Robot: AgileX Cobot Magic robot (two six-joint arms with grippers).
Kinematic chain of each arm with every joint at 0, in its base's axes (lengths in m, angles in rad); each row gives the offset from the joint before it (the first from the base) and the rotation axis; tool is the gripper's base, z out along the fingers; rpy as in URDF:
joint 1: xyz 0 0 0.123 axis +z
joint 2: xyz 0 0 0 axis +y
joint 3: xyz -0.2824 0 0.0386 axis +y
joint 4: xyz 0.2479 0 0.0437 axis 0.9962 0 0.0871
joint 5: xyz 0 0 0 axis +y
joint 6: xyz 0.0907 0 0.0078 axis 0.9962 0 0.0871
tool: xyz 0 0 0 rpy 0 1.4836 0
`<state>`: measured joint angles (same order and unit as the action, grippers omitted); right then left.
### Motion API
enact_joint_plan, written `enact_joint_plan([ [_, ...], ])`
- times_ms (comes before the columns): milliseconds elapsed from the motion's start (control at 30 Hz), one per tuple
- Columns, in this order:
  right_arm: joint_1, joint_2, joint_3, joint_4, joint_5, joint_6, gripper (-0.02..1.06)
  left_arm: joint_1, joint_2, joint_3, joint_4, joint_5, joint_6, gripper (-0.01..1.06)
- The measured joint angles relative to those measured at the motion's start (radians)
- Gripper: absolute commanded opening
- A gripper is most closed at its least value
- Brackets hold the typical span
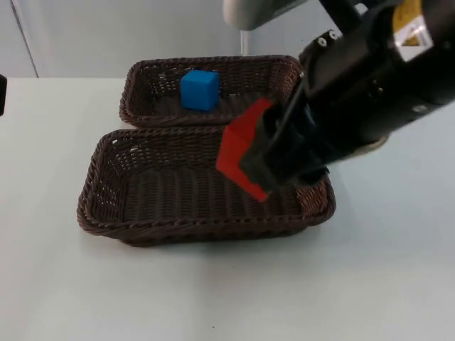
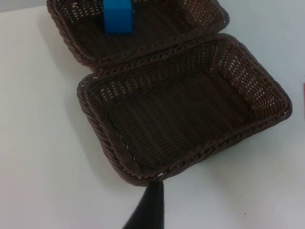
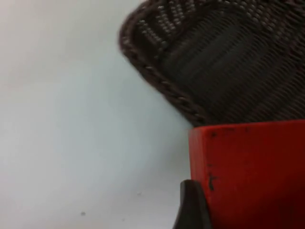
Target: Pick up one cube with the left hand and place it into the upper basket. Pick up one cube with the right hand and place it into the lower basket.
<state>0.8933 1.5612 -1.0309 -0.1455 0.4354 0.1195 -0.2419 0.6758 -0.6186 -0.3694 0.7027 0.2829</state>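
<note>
Right gripper (image 1: pixel 264 162) hangs above the right end of the lower basket (image 1: pixel 106 213), pinching the red cube (image 1: pixel 238 145) between its fingers. The cube is held clear of the wicker, tilted, with one corner pointing down toward the basket floor. In the right wrist view the red cube (image 3: pixel 252 171) sits against a black fingertip (image 3: pixel 193 205), with the rim of the lower basket (image 3: pixel 157 81) beyond it and bare white table (image 3: pixel 62 119) to one side.

The blue cube (image 1: pixel 199 89) already rests on the floor of the upper basket (image 1: pixel 138 106), near its middle; the left wrist view shows the same blue cube (image 2: pixel 117 15) in that far basket (image 2: pixel 66 40), and the near one (image 2: pixel 95 129) with nothing on its floor. The two baskets stand touching, the upper one on the far side. The left arm waits off to the left; whether the left gripper (image 2: pixel 150 210) is spread or pressed together cannot be told.

So the left hand's half looks done, and the step in hand is the right hand's placement. The next move calls for lowering the red cube inside the rim, well in from the right wall, then spreading the fingers so it drops flat onto the weave. Since it hangs tilted, a high release could let it tumble.
</note>
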Motion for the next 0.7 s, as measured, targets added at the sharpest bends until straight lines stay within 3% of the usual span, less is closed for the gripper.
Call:
enact_joint_plan([
  [233, -0.091, 0.150, -0.112, -0.005, 0.020, 0.023, 0.00, 0.000, 0.000, 0.000, 0.000, -0.002, 0.000, 0.85],
  [467, -0.093, 0.308, -0.290, -0.005, 0.025, 0.022, 0.00, 0.000, 0.000, 0.000, 0.000, -0.002, 0.000, 0.85],
  [700, -0.093, 0.498, -0.474, -0.005, 0.097, -0.009, 0.00, 0.000, 0.000, 0.000, 0.000, -0.002, 0.000, 0.85],
])
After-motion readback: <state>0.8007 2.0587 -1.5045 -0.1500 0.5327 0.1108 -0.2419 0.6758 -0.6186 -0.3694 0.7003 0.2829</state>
